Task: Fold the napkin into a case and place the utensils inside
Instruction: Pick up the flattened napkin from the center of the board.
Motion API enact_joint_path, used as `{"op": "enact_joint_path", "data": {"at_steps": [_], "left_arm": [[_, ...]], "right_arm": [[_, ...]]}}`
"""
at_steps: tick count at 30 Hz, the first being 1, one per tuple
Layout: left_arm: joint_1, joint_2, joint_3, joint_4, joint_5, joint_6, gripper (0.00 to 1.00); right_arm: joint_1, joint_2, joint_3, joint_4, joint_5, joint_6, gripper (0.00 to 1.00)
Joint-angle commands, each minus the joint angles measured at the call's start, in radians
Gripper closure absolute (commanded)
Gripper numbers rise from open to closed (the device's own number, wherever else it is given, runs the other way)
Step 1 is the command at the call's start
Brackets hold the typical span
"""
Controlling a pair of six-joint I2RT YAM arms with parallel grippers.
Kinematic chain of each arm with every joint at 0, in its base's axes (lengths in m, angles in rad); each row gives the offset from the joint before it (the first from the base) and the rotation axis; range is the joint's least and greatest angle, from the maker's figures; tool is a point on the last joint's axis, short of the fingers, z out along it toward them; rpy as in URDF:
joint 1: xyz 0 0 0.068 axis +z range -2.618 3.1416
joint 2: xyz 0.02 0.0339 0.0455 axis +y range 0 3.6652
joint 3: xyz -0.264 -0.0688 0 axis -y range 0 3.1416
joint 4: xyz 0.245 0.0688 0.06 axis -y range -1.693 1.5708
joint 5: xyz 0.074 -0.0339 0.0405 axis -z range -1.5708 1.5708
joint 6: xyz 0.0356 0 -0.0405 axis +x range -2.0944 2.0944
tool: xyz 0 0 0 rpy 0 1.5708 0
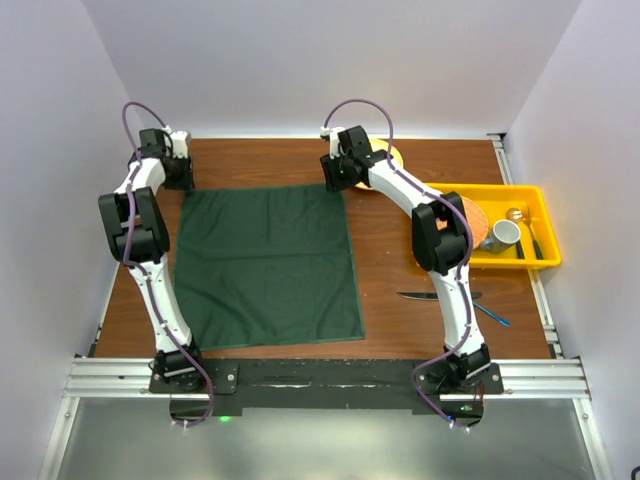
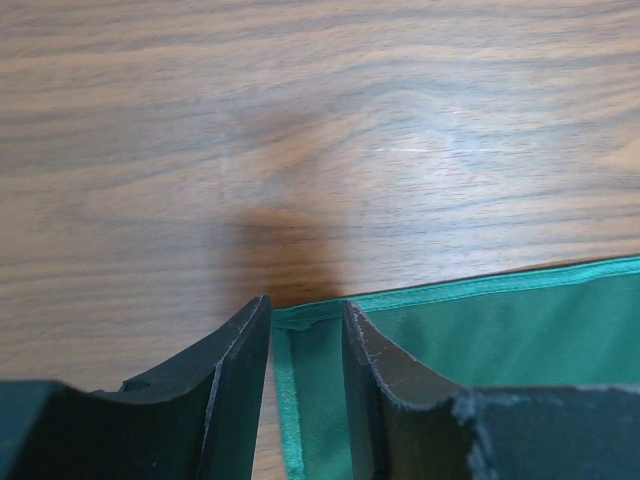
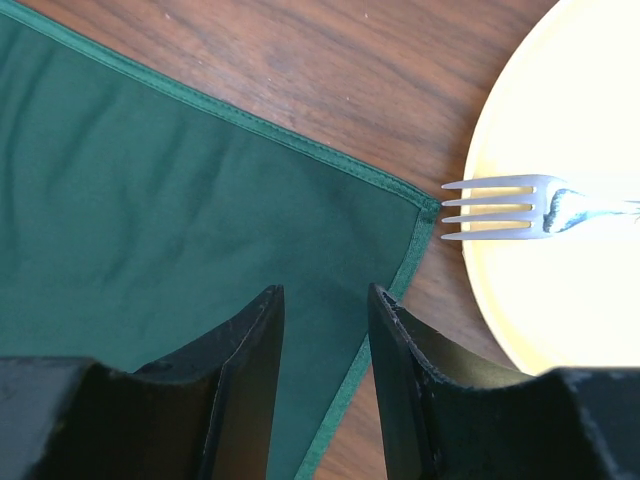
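The dark green napkin [image 1: 265, 265] lies flat and unfolded on the wooden table. My left gripper [image 1: 178, 178] is down at its far left corner. In the left wrist view the gripper [image 2: 305, 305] stands open, with the hemmed corner of the napkin [image 2: 500, 320] lying between its fingers. My right gripper [image 1: 340, 180] is at the far right corner. In the right wrist view it [image 3: 325, 292] is open over the napkin [image 3: 180, 180], its right finger above the hem. The knife [image 1: 415, 295] and the blue fork [image 1: 493, 315] lie on the table near the right arm.
A yellow plate [image 3: 560, 300] holding a bare-metal fork [image 3: 510, 208] sits just right of the napkin's far right corner, partly hidden behind the right arm in the top view. A yellow tray [image 1: 545, 225] with a cup [image 1: 503, 235] and other items stands at the right edge.
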Motion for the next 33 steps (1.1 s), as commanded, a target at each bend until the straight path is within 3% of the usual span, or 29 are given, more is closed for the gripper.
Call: {"op": "enact_joint_path", "data": {"at_steps": [1, 6, 9, 10, 13, 20, 26, 33], "left_arm": [[0.001, 0.006, -0.022, 0.041, -0.061, -0.007, 0.59], [0.003, 0.044, -0.008, 0.008, -0.061, -0.008, 0.6], [0.001, 0.041, -0.017, -0.01, -0.018, -0.007, 0.72], [0.003, 0.032, -0.031, -0.004, -0.007, -0.005, 0.84], [0.004, -0.043, -0.071, 0.039, 0.062, 0.01, 1.0], [-0.007, -0.285, -0.195, 0.068, 0.241, 0.168, 1.0], [0.01, -0.595, -0.465, 0.061, 0.306, 0.403, 1.0], [0.049, -0.73, -0.651, -0.045, 0.338, 0.556, 1.0]], "right_arm": [[0.0, -0.079, 0.01, -0.002, -0.032, 0.013, 0.56], [0.001, -0.079, 0.006, -0.002, -0.032, 0.013, 0.57], [0.0, -0.08, 0.007, -0.003, -0.032, 0.008, 0.56], [-0.002, -0.08, 0.007, -0.003, -0.034, 0.007, 0.56], [0.0, -0.086, 0.006, -0.005, -0.064, 0.0, 0.54], [-0.002, -0.097, 0.01, -0.022, -0.09, -0.016, 0.5], [-0.004, -0.106, 0.006, -0.023, -0.083, -0.029, 0.49], [-0.005, -0.068, 0.027, -0.011, -0.068, -0.024, 0.44]]}}
